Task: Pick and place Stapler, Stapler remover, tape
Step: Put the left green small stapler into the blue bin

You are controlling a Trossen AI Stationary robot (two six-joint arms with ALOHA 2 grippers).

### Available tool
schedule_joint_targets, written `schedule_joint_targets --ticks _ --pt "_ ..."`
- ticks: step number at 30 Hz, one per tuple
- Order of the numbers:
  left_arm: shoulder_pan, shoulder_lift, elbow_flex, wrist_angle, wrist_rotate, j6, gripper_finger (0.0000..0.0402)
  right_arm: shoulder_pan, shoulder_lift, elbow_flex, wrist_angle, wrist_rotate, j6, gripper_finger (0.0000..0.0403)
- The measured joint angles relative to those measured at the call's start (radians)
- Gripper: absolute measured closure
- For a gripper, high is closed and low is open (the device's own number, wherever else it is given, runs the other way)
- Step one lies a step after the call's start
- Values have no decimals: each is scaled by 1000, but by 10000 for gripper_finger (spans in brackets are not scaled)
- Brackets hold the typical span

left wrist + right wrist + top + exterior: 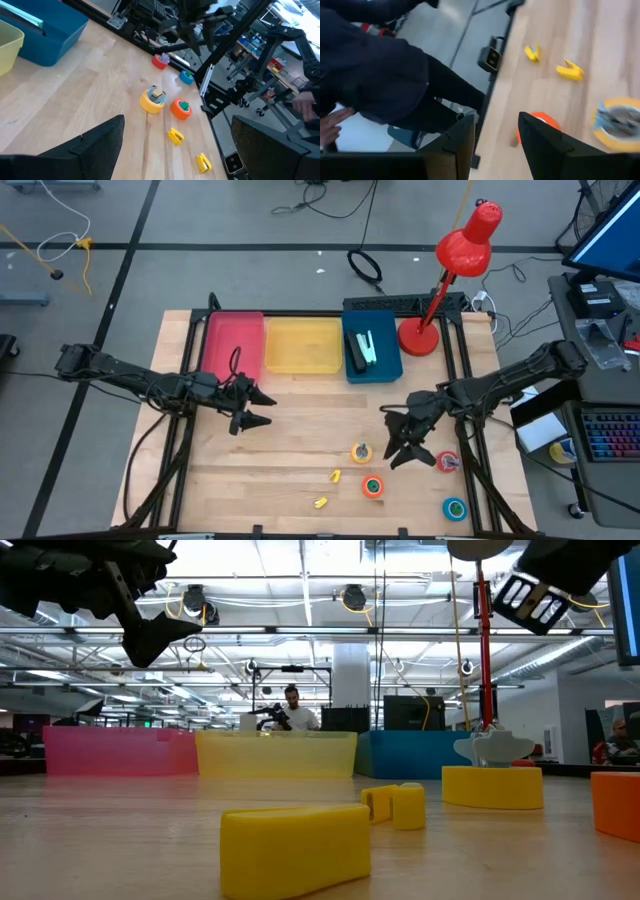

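Wooden table [300, 430], scattered tape rolls [361, 451]

A grey floor [250, 240] crossed by dark lines is seen around the wooden worktop [300, 430], with loose cables [365, 265] lying on it. A red desk lamp [455, 270] is stood at the worktop's far right corner. To the right, a desk with a keyboard [608, 442] and a lit monitor [610, 230] is placed. Across the room, an open ceiling of white beams and pipes [300, 635] is shown, hung with round cord reels and brightly lit. A white pillar [352, 675] is seen in the middle, and a person [292, 708] is seated behind equipment. In the right wrist view, a person in dark clothing [380, 75] is seen standing beside the worktop.
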Motion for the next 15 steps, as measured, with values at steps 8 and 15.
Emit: schedule_joint_targets --ticks 8,15 --pt "0 0 0 -1 -6 2 39 50 99 0 83 -4 -106 259" --pt "0 0 0 -1 -7 0 39 58 155 0 102 -7 -217 261"
